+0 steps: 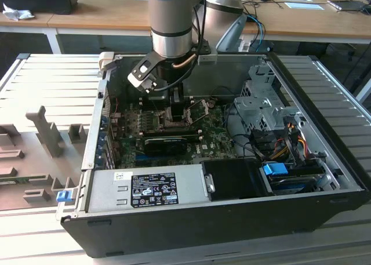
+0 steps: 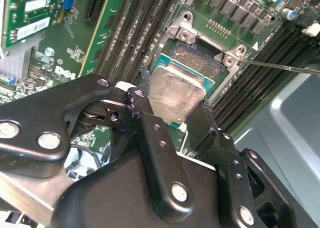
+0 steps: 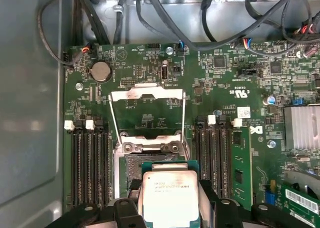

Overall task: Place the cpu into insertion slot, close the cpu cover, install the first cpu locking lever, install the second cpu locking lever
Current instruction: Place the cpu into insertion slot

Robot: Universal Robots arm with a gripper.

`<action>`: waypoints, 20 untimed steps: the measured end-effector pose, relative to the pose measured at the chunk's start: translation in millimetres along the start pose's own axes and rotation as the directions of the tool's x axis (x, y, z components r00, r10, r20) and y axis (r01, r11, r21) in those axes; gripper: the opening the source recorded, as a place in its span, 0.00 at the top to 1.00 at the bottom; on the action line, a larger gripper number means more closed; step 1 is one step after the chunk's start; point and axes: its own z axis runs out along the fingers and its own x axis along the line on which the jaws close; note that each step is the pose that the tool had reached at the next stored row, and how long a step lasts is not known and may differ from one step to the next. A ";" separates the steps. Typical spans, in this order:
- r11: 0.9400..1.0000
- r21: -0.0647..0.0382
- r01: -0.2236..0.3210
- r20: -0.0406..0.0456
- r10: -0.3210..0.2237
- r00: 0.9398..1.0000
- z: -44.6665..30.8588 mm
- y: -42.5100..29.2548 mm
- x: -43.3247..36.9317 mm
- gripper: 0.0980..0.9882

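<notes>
My gripper is shut on the cpu, a square chip with a dull silver top and a greenish edge, one black finger on each of two opposite sides. The cpu hangs over the near part of the open insertion slot, and I cannot tell whether it touches the slot. The cpu cover, a silver frame plate, is swung open beyond the slot. A thin wire locking lever stands raised at the end of the slot opposite the cover. In the exterior view the gripper reaches down into the computer case over the motherboard.
Black memory slots flank the insertion slot on both sides. A long black card lies across the board near the slot. The power supply, a drive cage and cable bundles crowd the case, and its metal walls stand close.
</notes>
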 end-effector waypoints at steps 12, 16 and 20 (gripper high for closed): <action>1.000 0.000 -0.001 0.000 0.001 1.000 23.3 -4.5 11.5 0.51; 1.000 0.000 -0.001 0.000 0.001 1.000 33.1 -6.3 15.1 0.51; 1.000 0.000 0.000 0.001 0.000 1.000 34.3 -6.4 15.5 0.51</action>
